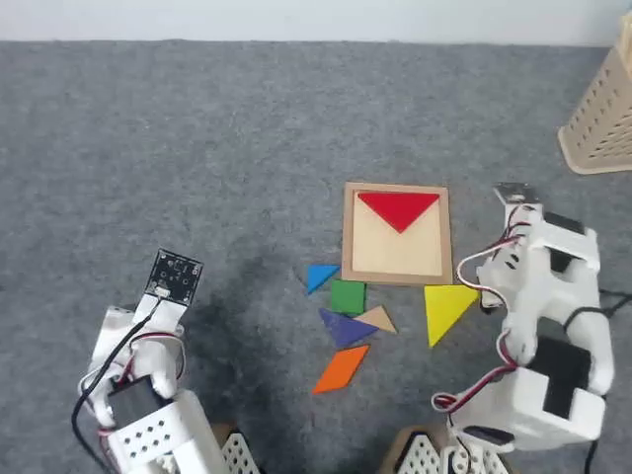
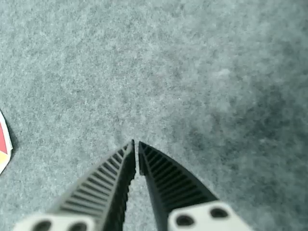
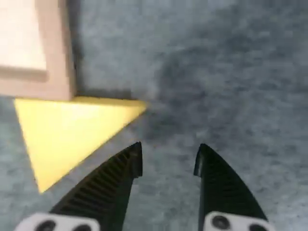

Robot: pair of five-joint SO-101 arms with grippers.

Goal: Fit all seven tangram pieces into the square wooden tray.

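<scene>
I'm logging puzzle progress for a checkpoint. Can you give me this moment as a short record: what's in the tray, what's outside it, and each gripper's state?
tray: square wooden tray on grey carpet
placed: red triangle, against the tray's far edge
outside: yellow triangle, blue triangle, green square, purple triangle, tan triangle, orange parallelogram
left gripper: shut, empty, over bare carpet
right gripper: open, empty, beside the yellow triangle
pieces to place: six
</scene>
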